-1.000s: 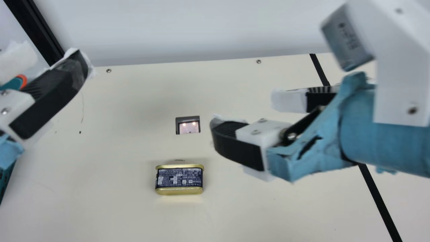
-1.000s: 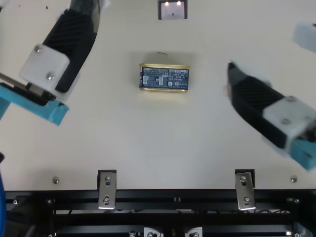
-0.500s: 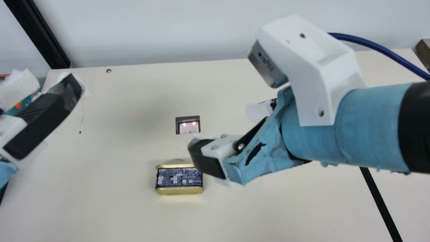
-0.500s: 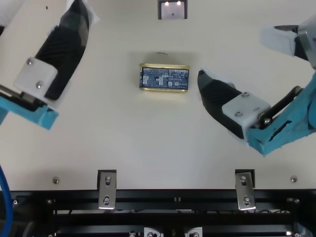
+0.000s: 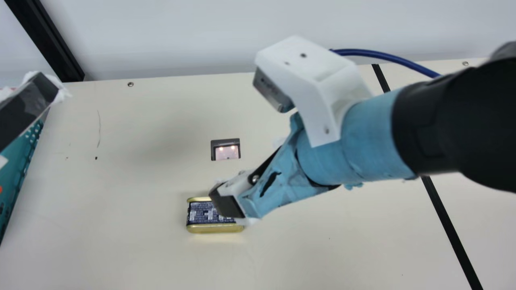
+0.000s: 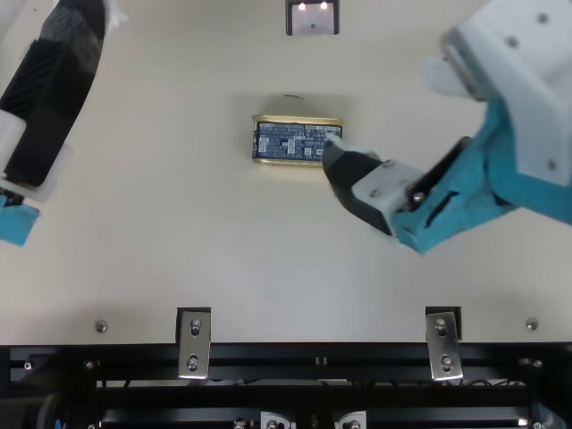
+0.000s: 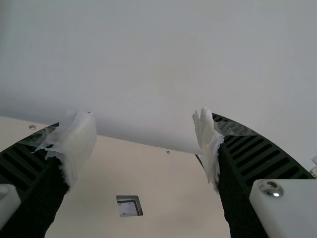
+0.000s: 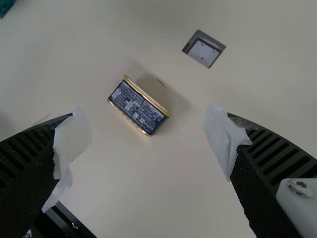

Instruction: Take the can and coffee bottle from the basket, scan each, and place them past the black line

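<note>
Can point(image 5: 215, 228) lies on the table point(image 5: 121, 257), between basket point(image 5: 18, 173) and black line point(image 5: 447, 225), well apart from both. Its rims are gold, its label dark blue. The right gripper point(image 6: 382, 109) hangs near it, jaws spread; the left gripper point(image 5: 26, 92), near the basket, has its jaws spread too.

In the main view, the black right gripper point(image 6: 382, 112) is hiding a corner of the boxy navy-and-gold metal can point(image 5: 201, 213). Its arm is covering some long black line point(image 5: 447, 221). By the black left gripper point(image 5: 26, 86), the edge is cutting off the holey teal basket point(image 5: 18, 161).
</note>
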You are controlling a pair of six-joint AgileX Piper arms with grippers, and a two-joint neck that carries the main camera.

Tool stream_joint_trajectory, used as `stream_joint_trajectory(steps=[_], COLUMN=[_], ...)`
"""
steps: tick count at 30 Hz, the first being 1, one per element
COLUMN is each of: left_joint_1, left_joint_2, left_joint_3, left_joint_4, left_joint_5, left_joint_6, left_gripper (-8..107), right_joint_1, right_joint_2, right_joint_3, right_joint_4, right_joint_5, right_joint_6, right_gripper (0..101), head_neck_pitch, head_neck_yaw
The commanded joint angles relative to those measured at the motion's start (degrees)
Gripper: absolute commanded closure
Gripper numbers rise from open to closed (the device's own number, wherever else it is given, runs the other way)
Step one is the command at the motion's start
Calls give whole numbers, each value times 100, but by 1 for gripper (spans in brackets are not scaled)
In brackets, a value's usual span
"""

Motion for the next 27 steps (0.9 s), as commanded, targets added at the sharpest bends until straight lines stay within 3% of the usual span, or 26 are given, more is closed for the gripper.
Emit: stream_joint_trajectory(steps=[1, 9, 15, 27], left_joint_1=[-61, -848, -1510, -2662], left_joint_2=[21, 187, 209, 254], left_joint_3=[39, 104, 161, 550], left_joint_4=[2, 79, 574, 1988], left_joint_5=[-107, -1128, -1983, -3351], left_joint_6=[23, 527, 557, -522], left_gripper=[9, 9, 9, 9], right_joint_1=[62, 293, 391, 691], right_joint_2=[264, 945, 1303, 1760], right_joint_3=[-112, -475, -645, -765], right_joint_4=[-72, -335, -343, -316], right_joint_5=[56, 101, 110, 258], right_joint_6=[-76, -417, -779, -1445], right_gripper=[0, 0, 0, 0], head_neck_pitch=[-15, -15, -15, -15], head_neck_yaw=[-27, -27, -27, -27])
